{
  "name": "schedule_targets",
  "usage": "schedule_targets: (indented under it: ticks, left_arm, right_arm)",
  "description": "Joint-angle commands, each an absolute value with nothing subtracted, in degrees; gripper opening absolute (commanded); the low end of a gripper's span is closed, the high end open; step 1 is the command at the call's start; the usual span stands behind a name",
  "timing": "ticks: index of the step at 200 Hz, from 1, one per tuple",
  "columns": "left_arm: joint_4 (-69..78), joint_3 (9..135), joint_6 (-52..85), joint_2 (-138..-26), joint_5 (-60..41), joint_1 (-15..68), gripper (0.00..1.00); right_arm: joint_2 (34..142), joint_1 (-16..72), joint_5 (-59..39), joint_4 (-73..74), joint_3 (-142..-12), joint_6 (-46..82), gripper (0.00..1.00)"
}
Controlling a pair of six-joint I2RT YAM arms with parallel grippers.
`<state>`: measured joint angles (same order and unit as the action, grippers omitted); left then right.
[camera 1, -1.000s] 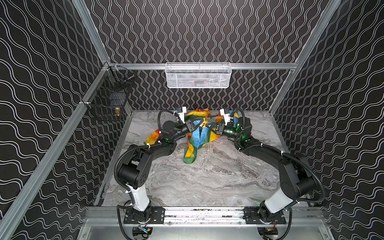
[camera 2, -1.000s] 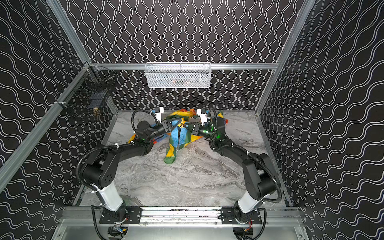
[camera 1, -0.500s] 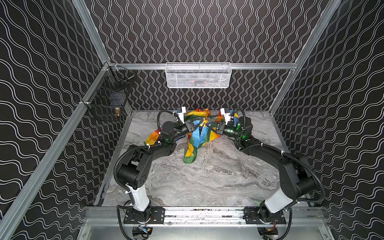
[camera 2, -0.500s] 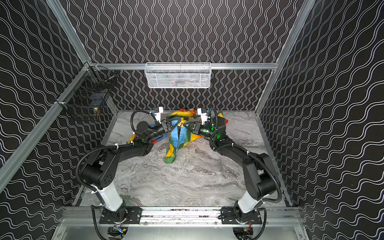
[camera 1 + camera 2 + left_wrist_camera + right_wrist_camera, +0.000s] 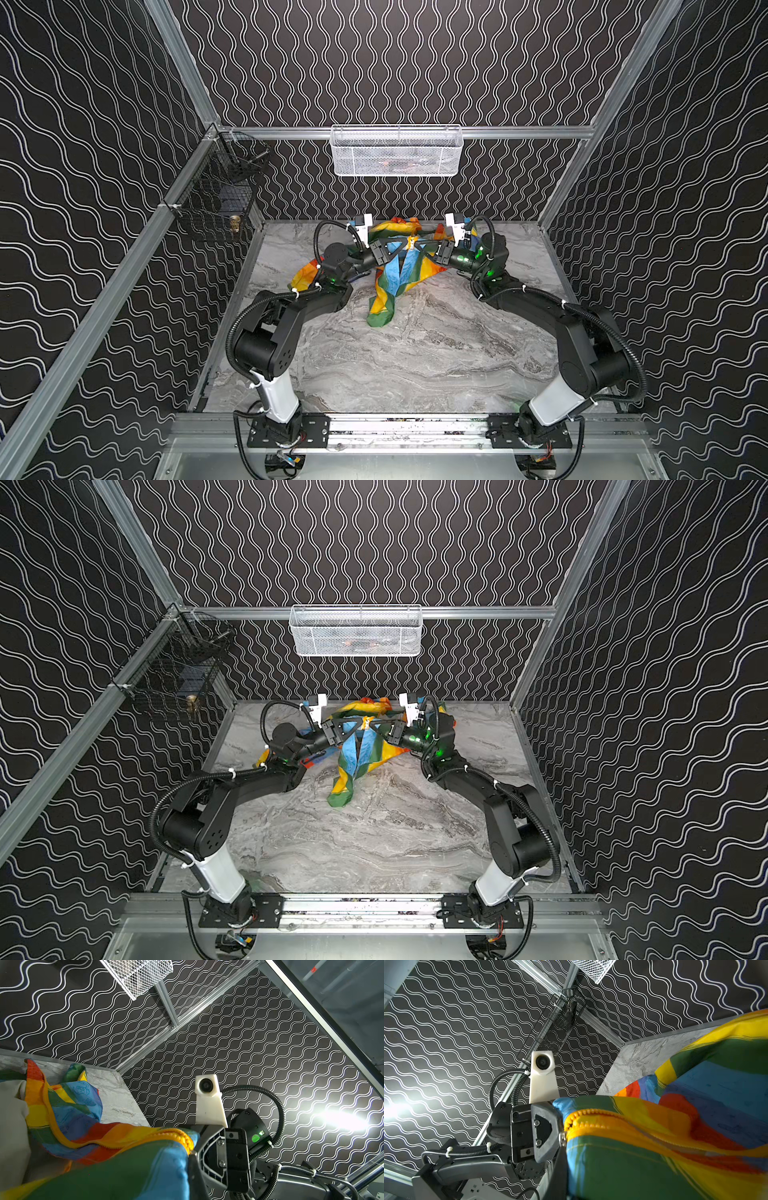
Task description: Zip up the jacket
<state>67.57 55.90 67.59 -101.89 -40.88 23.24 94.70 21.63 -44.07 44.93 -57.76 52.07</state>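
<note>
Though one green end is trailed nearward on the marble table (image 5: 415, 365), the jacket (image 5: 392, 278) is mostly bunched at the far middle, lifted at the top. It's pinched there by the left gripper (image 5: 402, 246) and right gripper (image 5: 419, 245), both clamped tight beside the orange zipper (image 5: 176, 1133). Farther back, a white mesh basket (image 5: 395, 151) is hung on the wall (image 5: 395, 62).

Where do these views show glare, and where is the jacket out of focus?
Left wrist view: white glare on the wavy-patterned wall, and the jacket is blurred nearest the lens. Right wrist view: glare on the wall too, orange zipper sharp. Both top views: evenly lit, no glare.
</note>
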Motion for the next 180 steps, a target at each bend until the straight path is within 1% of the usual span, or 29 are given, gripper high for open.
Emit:
schedule_targets:
  ticks: [1,40,45,70,144,180]
  left_arm:
    - [70.2,56.4,68.4,-101.2,-41.9,23.3,0.00]
    - [69.4,58.2,67.9,-100.7,-41.0,23.2,0.00]
    - [69.2,58.5,67.8,-100.5,-40.9,23.2,0.00]
    - [68.0,59.1,66.7,-99.5,-40.0,23.0,0.00]
    - [69.9,60.2,67.5,-100.5,-39.0,23.0,0.00]
    - [71.0,60.4,68.2,-101.4,-38.7,23.0,0.00]
  right_arm:
    - [94.8,21.6,-44.9,49.8,-57.9,53.3,0.00]
    - [94.0,21.6,-46.0,51.4,-57.5,52.6,0.00]
    - [93.9,21.6,-46.2,52.0,-55.7,52.6,0.00]
    - [93.8,21.5,-47.1,55.1,-54.3,52.8,0.00]
    - [99.6,21.1,-50.1,75.4,-54.0,62.1,0.00]
    - [102.8,20.8,-50.8,81.6,-55.5,66.4,0.00]
